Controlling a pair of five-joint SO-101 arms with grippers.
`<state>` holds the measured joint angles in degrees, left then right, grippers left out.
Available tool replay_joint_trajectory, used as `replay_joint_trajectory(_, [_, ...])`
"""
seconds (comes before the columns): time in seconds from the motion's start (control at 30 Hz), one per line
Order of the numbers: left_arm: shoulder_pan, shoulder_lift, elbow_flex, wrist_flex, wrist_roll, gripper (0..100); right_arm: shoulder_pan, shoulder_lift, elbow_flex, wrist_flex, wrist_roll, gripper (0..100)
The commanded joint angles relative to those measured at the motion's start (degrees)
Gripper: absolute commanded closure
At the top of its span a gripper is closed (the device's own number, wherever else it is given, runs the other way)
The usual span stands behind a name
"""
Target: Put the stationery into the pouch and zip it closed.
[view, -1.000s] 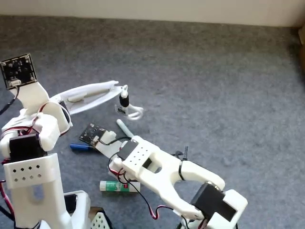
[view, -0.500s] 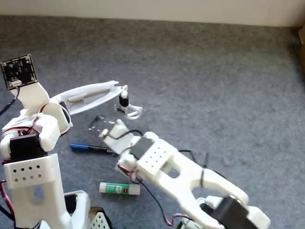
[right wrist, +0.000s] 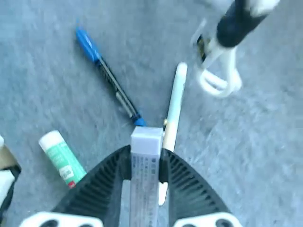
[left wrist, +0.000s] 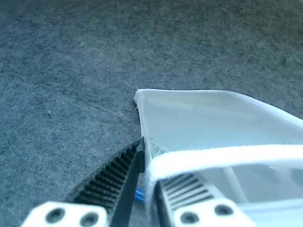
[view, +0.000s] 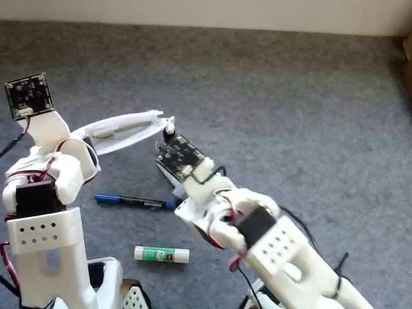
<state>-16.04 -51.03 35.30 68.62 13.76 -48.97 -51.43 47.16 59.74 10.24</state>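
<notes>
**Figure. Loading step: eraser in transit to the pouch.**

The right tool [right wrist: 146,152] is closed on a white rectangular eraser in a grey sleeve [right wrist: 144,184], which it carries clear of the grey felt-like tabletop [view: 309,96]. The left tool [left wrist: 144,158] is pinched narrow on the rim of the white mesh zip pouch [left wrist: 208,123]. In the high view the pouch is held raised at about 10 o'clock from the frame's centre.

Three items lie loose on the tabletop:
- a blue-capped dark pen [view: 132,201] at 8 o'clock;
- a green-and-white glue stick [view: 161,255] at 7 o'clock;
- a slim white stick-shaped pen [right wrist: 175,99] just beside the blue pen's tip.

The step in hand appears to be the first insertion; zipping is far off. The next move would take the eraser toward 10 o'clock, with its long axis lined up with the pouch mouth, and release it only once it is inside. How wide the mouth gapes cannot be told, so the left tool may need to tilt the rim toward the approach.
</notes>
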Motion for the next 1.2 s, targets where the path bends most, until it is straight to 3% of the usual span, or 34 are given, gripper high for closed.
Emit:
replay_joint_trajectory(0.0, [4.8,0.0,-2.0,-1.1,0.4,99,0.7,-7.7,-0.7,-5.1,0.3,99.5])
replay_joint_trajectory(0.27, [5.4,0.2,-2.2,-1.2,0.4,99,0.0,-15.4,-0.6,-18.1,0.1,99.5])
replay_joint_trajectory(0.47, [5.4,0.2,-2.0,-1.2,0.4,99,-3.6,-15.3,-0.2,-33.5,-5.8,99.5])
replay_joint_trajectory(0.8, [5.1,0.2,-1.8,-1.1,0.4,99,-3.8,-0.2,8.5,-72.2,-5.5,99.5])
replay_joint_trajectory(1.17, [5.1,0.2,-1.8,-0.9,0.4,99,-1.8,16.7,11.0,-89.3,-5.5,99.5])
